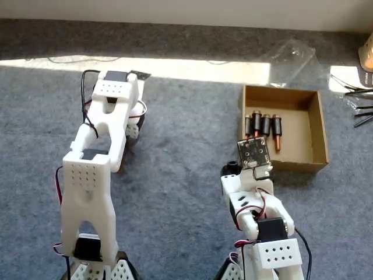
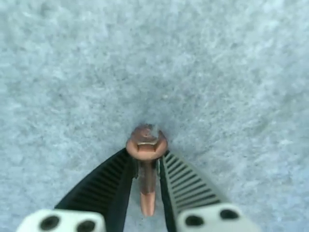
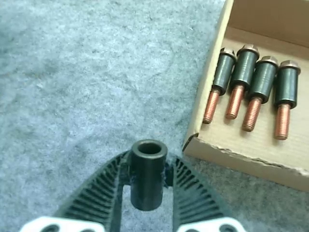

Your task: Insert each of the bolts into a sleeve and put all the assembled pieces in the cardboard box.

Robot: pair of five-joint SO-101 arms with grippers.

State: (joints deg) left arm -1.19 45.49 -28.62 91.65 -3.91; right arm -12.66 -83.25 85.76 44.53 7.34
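A copper bolt (image 2: 147,159) sits between the fingers of my left gripper (image 2: 146,157), which is shut on it, head pointing away over grey carpet. My right gripper (image 3: 148,166) is shut on a black sleeve (image 3: 147,176), its open bore facing outward. In the high view that sleeve (image 1: 231,168) is just off the near left corner of the cardboard box (image 1: 300,137). Several assembled pieces (image 1: 265,126) lie side by side in the box (image 3: 251,147), black sleeves on copper bolts (image 3: 256,82). The left arm (image 1: 96,169) stretches over the carpet at the left, covering its gripper.
A crumpled clear plastic bag (image 1: 290,55) lies behind the box. Black cables (image 1: 362,108) lie at the right edge. A sunlit strip (image 1: 186,69) crosses the far carpet. Open grey carpet (image 1: 180,151) separates the two arms.
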